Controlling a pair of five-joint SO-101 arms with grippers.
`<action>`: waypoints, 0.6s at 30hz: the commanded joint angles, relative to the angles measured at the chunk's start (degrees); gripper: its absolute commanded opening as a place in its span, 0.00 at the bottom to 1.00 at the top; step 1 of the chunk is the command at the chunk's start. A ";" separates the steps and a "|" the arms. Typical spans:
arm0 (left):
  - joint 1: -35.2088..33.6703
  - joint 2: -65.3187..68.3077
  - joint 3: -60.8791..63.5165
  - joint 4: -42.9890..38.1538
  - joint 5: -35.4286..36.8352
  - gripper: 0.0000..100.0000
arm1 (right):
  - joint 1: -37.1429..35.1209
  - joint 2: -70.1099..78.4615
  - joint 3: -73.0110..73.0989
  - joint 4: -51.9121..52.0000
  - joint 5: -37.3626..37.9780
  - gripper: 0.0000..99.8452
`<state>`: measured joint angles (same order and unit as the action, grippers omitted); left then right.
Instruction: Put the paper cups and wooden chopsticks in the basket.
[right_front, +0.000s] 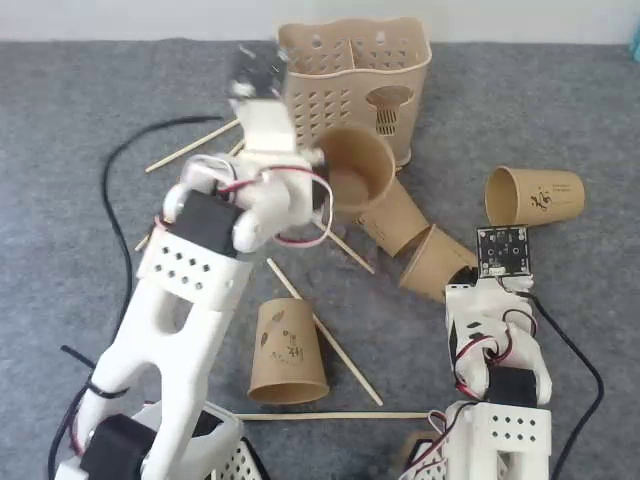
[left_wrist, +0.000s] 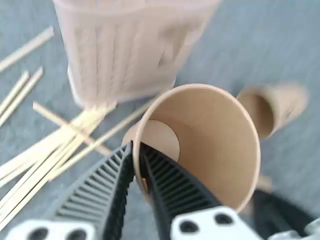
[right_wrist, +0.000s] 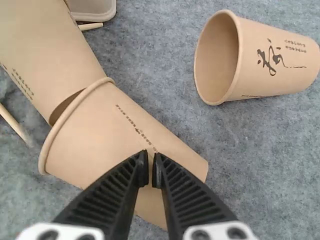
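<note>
Paper cup (left_wrist: 210, 140) clamped in left pincer (left_wrist: 136, 147) before basket (left_wrist: 125, 50), chopsticks (left_wrist: 50, 150) around; right pincer (right_wrist: 150, 157) closed

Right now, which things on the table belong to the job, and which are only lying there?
Job: basket; paper cup held by the left gripper; four cups lying on their sides; wooden chopsticks.
Just lying about: black cable; grey mat.

Left arm (right_front: 190, 290): stretched forward, wrist just in front of the basket (right_front: 350, 95). Left gripper (left_wrist: 136, 150): pinched on the rim of a paper cup (left_wrist: 210, 140).
Right arm (right_front: 495, 350): folded low, well short of the basket. Right gripper (right_wrist: 148, 160): fingers together, gripping nothing.
</note>
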<state>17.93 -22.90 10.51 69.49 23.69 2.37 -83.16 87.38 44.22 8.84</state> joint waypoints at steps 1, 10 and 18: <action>-0.35 -0.09 -11.91 -0.09 8.44 0.01 | 0.04 -1.36 -0.79 -1.27 0.62 0.03; -0.35 5.54 -29.93 -8.09 15.56 0.01 | 0.04 -1.36 -0.70 -1.36 0.62 0.03; -0.44 32.62 -63.08 0.18 15.65 0.01 | 0.04 -1.36 -0.62 -1.45 0.70 0.03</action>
<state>17.76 -2.77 -33.10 65.63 38.73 2.37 -83.16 87.38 44.22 8.84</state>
